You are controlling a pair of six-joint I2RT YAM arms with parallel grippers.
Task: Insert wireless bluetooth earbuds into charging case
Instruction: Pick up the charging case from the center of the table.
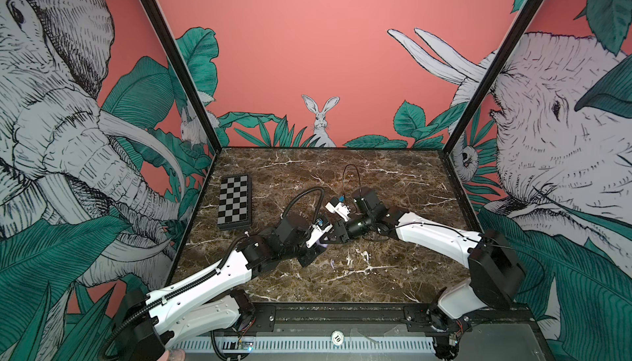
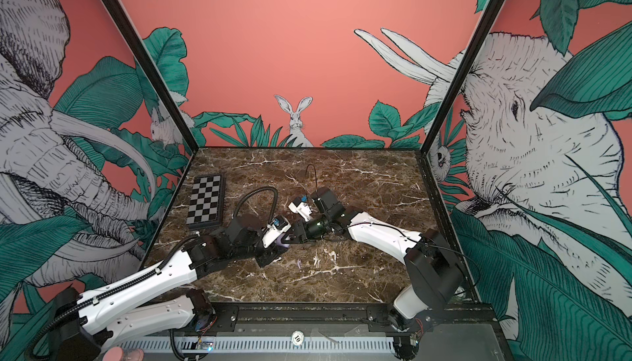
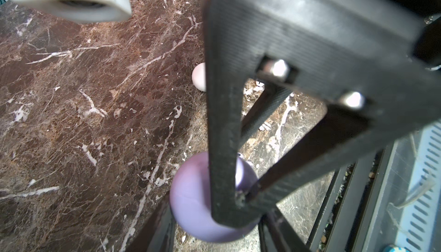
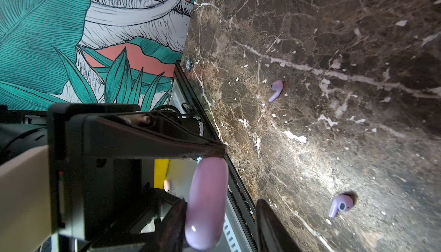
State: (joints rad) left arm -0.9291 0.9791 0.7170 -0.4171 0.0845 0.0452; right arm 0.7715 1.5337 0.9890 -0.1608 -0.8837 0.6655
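left fingers [image 3: 160, 227] clamped on the lilac case [image 4: 207, 203], which appeared lifted off the surface [image 1: 393, 185]. likely reason: one arm steadies the case so the other can work at its lid. no seam gap visible, so the lid was judged shut.

right fingers [image 4: 167, 138]: one tip touched the rim of the case. the pair stood apart, not yet closed on the case. judged an attempt to catch the lid edge.

earbuds not yet in. lilac earbud [image 4: 276, 90] and second lilac earbud [image 4: 341, 205] lay on the surface past the right fingertips, apart from each other and clear of both sets of fingers. white earbuds could not be picked out surely among the marble veins.

around: white rounded thing [image 3: 199, 76] on the surface behind the right fingers, half hidden, possibly another case. folded chessboard [image 1: 235, 202] well beyond the left fingers, not in the way. main obstruction: two sets of fingers crowding one small case.
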